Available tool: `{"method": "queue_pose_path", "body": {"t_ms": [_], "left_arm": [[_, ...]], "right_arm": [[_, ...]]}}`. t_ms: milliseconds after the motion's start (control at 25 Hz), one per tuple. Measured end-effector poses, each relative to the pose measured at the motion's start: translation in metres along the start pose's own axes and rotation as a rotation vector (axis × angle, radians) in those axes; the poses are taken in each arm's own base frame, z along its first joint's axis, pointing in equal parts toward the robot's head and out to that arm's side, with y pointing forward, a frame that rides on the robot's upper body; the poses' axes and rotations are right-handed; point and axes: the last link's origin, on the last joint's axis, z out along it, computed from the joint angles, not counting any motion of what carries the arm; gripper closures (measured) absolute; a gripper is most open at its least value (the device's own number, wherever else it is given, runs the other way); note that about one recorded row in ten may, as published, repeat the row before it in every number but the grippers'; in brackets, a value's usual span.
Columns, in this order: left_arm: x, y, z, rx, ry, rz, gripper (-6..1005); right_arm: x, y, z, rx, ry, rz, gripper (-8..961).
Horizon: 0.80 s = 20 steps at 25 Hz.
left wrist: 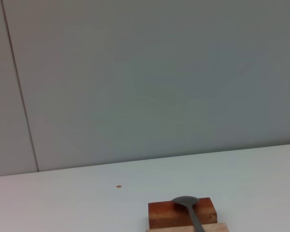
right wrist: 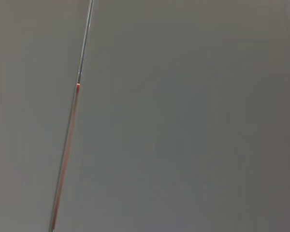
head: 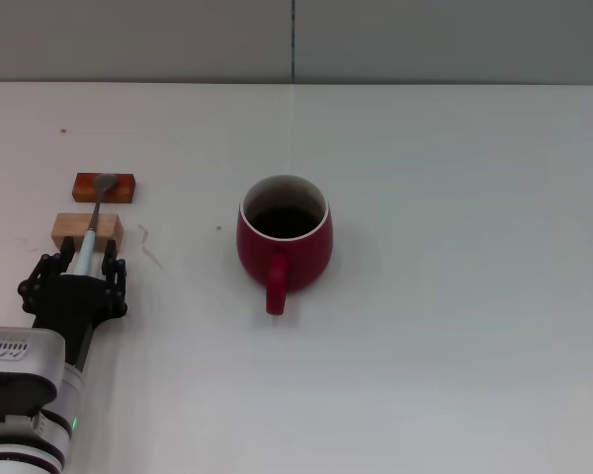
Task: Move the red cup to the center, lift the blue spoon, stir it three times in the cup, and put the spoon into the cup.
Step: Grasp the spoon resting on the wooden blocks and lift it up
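Left hand (head: 82,265) grasps the blue spoon (head: 92,219) handle over two wooden blocks (head: 105,187); red cup (head: 284,237) stands mid-bench (head: 455,296).

A white table (head: 455,375) carries the red cup (head: 285,242) and two wooden blocks (head: 106,187).

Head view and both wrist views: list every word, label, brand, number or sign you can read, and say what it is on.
No text can be read.
Left arm's grey wrist housing: a strip of dark marks, too small to read.
Red cup, blue spoon, the two wooden blocks, white table: no writing visible.
Right wrist view: only plain wall.
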Motion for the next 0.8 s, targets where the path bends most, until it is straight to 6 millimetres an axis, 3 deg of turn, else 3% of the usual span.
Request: {"method": "queue_pose_path", "body": {"t_ms": [120, 800], "left_arm": [[-0.0001, -0.0001, 0.0, 0.0, 0.0, 0.0, 549], [-0.0003, -0.0007, 0.0028, -0.005, -0.003, 0.01, 582]], "right_arm": [[0.0, 0.0, 0.0, 0.0, 0.0, 0.0, 370], [0.0005, -0.0002, -0.0012, 0.001, 0.002, 0.002, 369]]}}
